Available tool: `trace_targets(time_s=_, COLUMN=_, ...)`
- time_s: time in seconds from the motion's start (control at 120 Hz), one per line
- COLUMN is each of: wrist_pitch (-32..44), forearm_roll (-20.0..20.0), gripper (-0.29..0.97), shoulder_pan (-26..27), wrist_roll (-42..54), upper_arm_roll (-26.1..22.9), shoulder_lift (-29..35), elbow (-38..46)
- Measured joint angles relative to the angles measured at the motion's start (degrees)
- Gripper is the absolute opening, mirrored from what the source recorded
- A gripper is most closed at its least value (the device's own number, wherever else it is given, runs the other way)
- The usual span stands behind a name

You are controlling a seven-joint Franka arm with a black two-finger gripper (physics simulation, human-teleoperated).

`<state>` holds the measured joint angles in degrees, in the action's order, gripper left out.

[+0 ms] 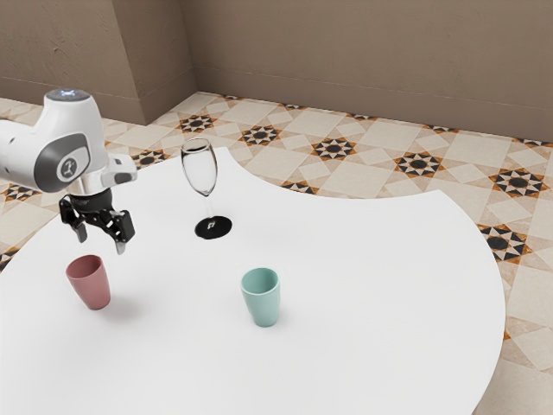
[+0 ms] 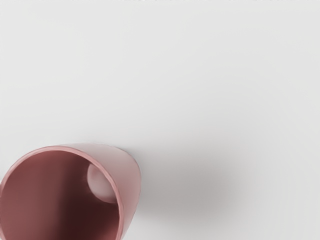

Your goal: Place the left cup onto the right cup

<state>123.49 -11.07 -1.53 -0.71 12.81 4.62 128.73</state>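
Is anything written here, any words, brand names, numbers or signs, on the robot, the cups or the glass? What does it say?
No text can be read.
Black disc at the foot of the wine glass: a small white mark, too small to read.
Grey round cap on the robot arm: a pale curved sign, no letters.
Pink cup, teal cup, table: no writing.

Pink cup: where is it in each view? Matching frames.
Exterior view: pink cup stands on the table at the exterior view's left, just below the open gripper.
Wrist view: pink cup under the hand, mouth toward the camera.
Shared landmark: the cup's shadow on the table.
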Motion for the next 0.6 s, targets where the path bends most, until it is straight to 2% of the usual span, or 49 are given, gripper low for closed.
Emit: trace_targets(time_s=0.6, wrist_pitch=6.91, forearm_roll=0.79, gripper=0.68, shoulder_pan=-2.4, wrist_roll=-0.87, upper_arm_roll=1.55, shoulder_lift=-3.96, elbow=3.29)
